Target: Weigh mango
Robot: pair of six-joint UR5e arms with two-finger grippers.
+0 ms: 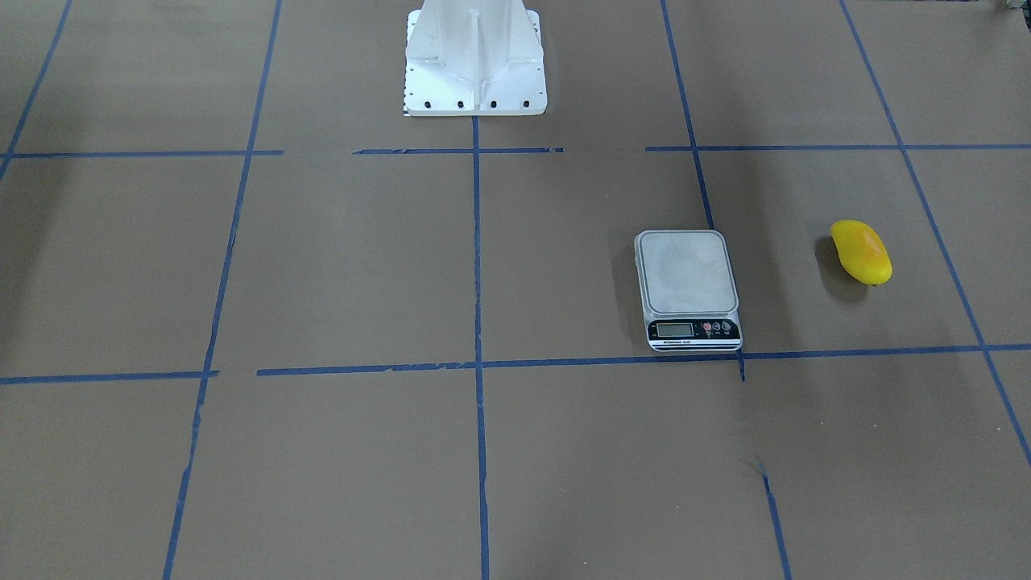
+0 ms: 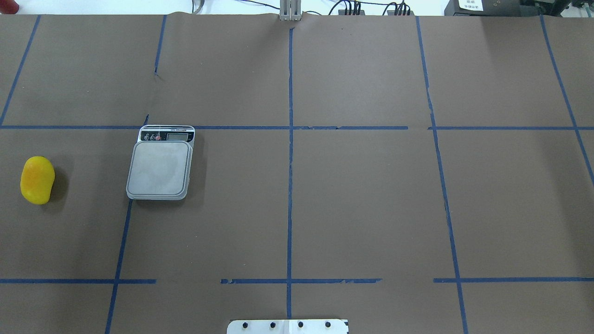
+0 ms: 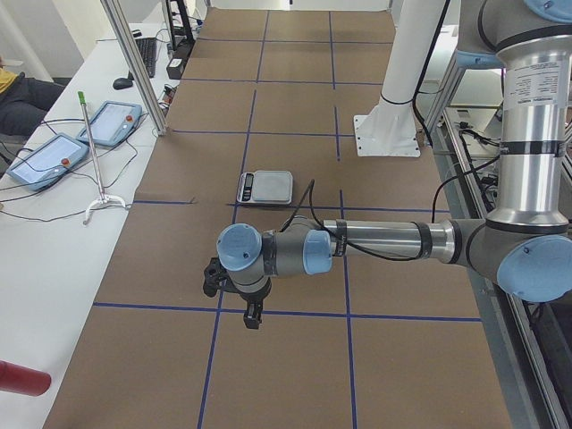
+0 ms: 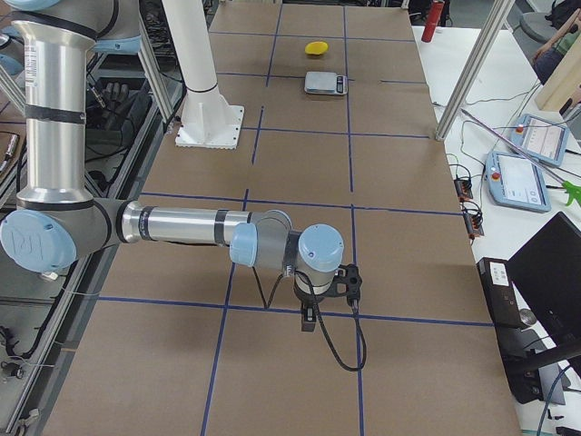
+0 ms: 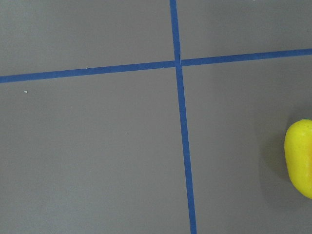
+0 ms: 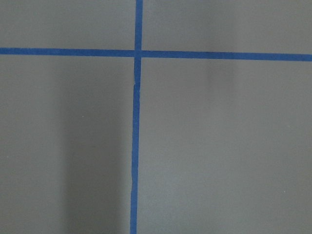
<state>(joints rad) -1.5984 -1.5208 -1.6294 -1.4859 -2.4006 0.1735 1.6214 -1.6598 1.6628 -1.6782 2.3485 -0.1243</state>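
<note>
Mango: the mango (image 1: 862, 252) (image 2: 37, 180) lies on its side on the bench (image 2: 362, 199). It is glossy yellow with an orange blush, and nothing touches it.
Mango's place: it is well apart from the scale (image 1: 687, 274) (image 2: 160, 168), off the scale's side that faces the robot's left end of the bench. It lies level with the platform rather than with the display.
Scale: it sits flat with its grey platform (image 2: 159, 169) bare. Its display (image 2: 179, 136) end points away from the robot and lies against a line of blue tape (image 2: 290, 185).
Left end effector: the left end effector (image 3: 253, 317) hangs fingers-down over the bench, out past the scale toward the robot's left end. Its wrist view catches the mango (image 5: 302, 163) at the right edge. I cannot tell whether its fingers are apart or together.
Right end effector: the right end effector (image 4: 309, 320) points down over the bench well apart from the scale (image 4: 325, 83), toward the robot's right end. Its wrist view shows only bench and tape. The set of its fingers cannot be told either.
Pedestal: the white pedestal (image 1: 475, 60) stands on the robot's edge of the bench, off the scale's plain end and toward the bench's middle.
</note>
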